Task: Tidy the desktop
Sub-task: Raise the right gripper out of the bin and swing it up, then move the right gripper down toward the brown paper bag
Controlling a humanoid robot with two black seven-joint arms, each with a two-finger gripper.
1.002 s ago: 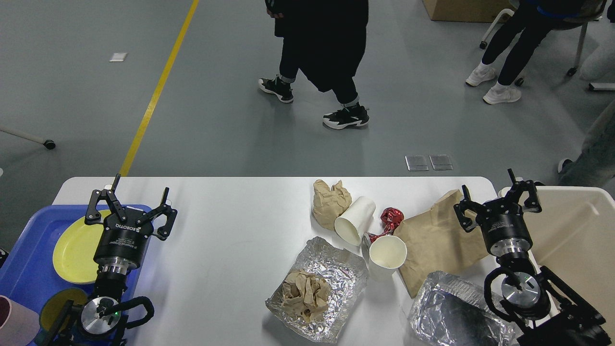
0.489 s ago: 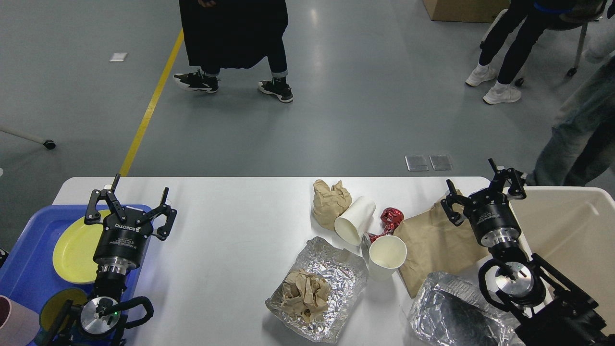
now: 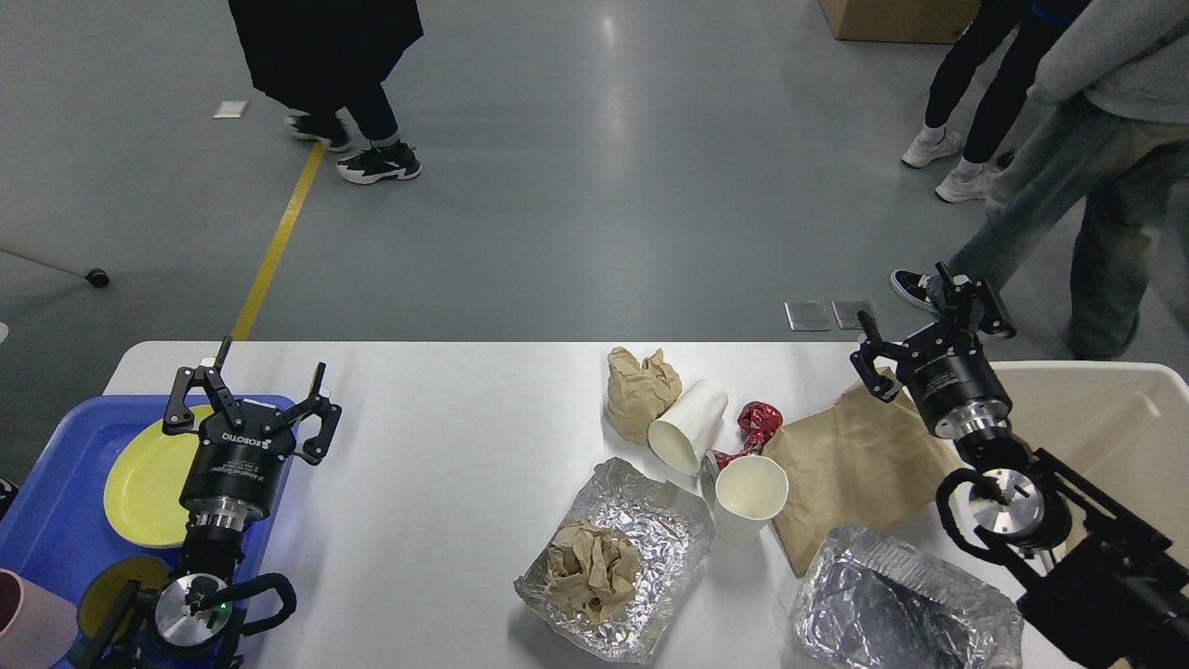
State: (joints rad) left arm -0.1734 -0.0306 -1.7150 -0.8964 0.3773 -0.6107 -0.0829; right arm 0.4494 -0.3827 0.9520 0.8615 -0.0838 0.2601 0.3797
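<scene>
The white tabletop (image 3: 446, 446) is seen across the near half of the view, with grey floor beyond its far edge. At its left end a blue tray (image 3: 56, 520) is placed, and a yellow plate (image 3: 139, 483) is laid in it. The left tool (image 3: 251, 400) is held over the right part of this tray with its fingers spread wide and nothing between them. On the right half of the tabletop, a crumpled brown paper ball (image 3: 639, 390) is found touching a white cup on its side (image 3: 687, 427). Near them, an upright white cup (image 3: 749, 497), a red foil wrapper (image 3: 757, 420), a flat brown paper bag (image 3: 850, 474) and two foil trays (image 3: 650, 530) (image 3: 906, 609) are seen. The right tool (image 3: 929, 321) is raised above the far right corner, beside a beige bin (image 3: 1115, 437), and it is opened wide and empty.
</scene>
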